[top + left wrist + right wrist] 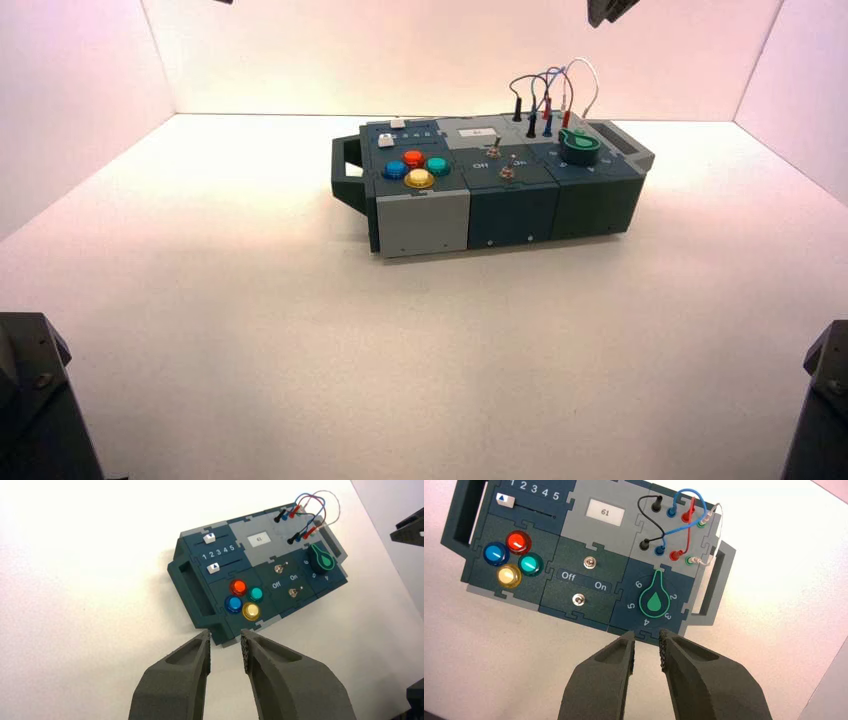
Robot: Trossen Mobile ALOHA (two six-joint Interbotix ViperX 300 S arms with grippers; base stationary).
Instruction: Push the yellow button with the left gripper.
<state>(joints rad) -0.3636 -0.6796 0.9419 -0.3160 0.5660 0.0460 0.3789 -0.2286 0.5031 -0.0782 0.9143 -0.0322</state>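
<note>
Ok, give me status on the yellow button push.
Left gripper open, short of the box. Right gripper open, idle near the green knob. Yellow button untouched, nothing blocking.

**A lab test booth**

A bare white surface (250, 330) is closed in by plain white walls (420, 50) on three sides. Ahead of each pincer stands only a box (490, 190) of buttons, switches, a knob and plugged wires (550, 90): a robot test rig.
</note>
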